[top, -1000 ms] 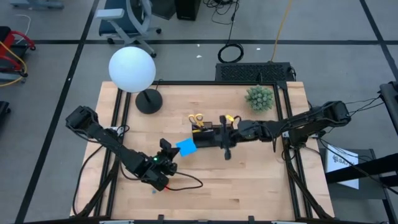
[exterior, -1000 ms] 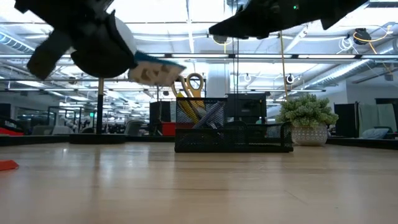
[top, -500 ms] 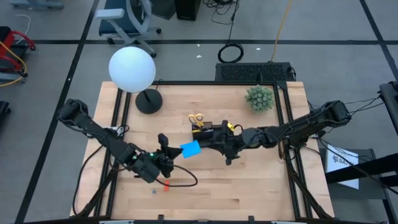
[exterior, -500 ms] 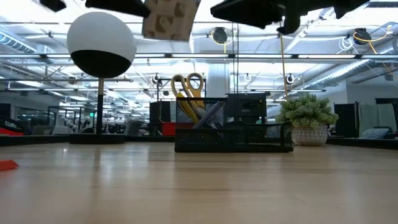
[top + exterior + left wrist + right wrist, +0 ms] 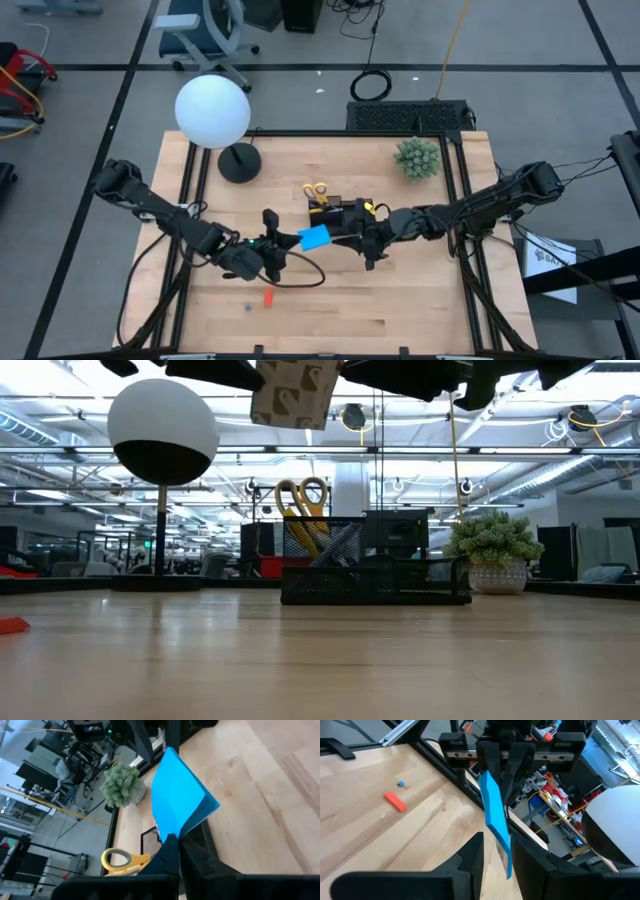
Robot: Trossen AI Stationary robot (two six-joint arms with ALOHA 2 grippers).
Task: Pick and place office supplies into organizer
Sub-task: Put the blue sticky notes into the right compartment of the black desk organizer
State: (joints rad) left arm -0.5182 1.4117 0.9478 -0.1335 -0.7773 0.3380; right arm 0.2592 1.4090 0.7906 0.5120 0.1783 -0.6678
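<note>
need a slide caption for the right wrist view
Left claw holds the blue pad edge-on above the right claw; red eraser lies on the table.

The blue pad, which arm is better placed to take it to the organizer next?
The right: its open fingers already flank the blue pad, held above the table beside the organizer.

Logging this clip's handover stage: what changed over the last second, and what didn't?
The left pincer, shut on the blue pad, carried it right and upward to the right pincer, whose open fingers now flank the pad. The move uncovered the red piece. Scissors, organizer and plant stayed put.
</note>
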